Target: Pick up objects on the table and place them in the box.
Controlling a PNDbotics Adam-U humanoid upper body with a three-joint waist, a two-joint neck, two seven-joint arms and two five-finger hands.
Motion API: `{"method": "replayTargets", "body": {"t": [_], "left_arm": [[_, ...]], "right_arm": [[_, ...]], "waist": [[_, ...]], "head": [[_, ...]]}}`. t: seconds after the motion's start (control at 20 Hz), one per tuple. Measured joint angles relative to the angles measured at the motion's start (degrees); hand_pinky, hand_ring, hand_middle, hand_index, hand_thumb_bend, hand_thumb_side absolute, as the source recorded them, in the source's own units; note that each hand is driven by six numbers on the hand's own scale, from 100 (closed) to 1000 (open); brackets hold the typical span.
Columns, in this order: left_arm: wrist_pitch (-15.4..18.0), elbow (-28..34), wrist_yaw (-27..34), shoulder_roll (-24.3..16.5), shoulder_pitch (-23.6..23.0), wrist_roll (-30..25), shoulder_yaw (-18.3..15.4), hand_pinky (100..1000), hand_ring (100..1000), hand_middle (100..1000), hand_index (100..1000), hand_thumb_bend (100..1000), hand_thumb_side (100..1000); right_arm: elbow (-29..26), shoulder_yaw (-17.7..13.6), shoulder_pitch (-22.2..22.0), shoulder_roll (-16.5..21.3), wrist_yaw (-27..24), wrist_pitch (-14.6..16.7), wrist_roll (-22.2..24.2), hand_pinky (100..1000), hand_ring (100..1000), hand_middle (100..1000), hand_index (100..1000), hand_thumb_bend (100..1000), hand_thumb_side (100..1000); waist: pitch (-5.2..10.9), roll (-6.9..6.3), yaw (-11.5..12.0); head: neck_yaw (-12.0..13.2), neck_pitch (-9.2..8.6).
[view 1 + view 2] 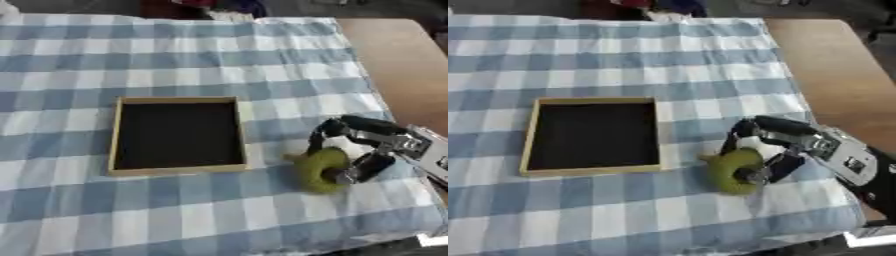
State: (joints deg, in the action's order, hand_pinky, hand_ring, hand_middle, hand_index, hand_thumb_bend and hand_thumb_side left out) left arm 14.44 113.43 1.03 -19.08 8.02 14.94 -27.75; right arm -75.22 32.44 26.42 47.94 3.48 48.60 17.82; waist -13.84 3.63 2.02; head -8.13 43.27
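Observation:
A yellow-green rounded object point(317, 170) lies on the checked cloth just right of the box's near right corner. My right hand point(372, 142) comes in from the right, and its fingers and thumb are curled round that object from above and from the side. The shallow box point(178, 171), with a light wooden rim and a black bottom, lies flat left of centre and holds nothing. My left hand shows in neither view.
A blue-and-white checked cloth point(175, 50) covers most of the table. Bare brown tabletop point(398, 65) lies along the right side. Dark shapes sit past the far edge.

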Motion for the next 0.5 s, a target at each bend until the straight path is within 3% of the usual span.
{"method": "replayTargets", "body": {"t": [0.5], "left_arm": [[-0.11, 0.0, 0.0, 0.02, 0.0, 0.16, -0.01, 636, 494, 691, 811, 100, 557]], "right_arm": [[0.02, -0.32, -0.28, -0.08, 2.2, 2.02, -2.35, 700, 531, 448, 699, 100, 100]], "waist": [[0.0, 0.01, 0.02]], "head": [[-0.04, 0.01]]}}
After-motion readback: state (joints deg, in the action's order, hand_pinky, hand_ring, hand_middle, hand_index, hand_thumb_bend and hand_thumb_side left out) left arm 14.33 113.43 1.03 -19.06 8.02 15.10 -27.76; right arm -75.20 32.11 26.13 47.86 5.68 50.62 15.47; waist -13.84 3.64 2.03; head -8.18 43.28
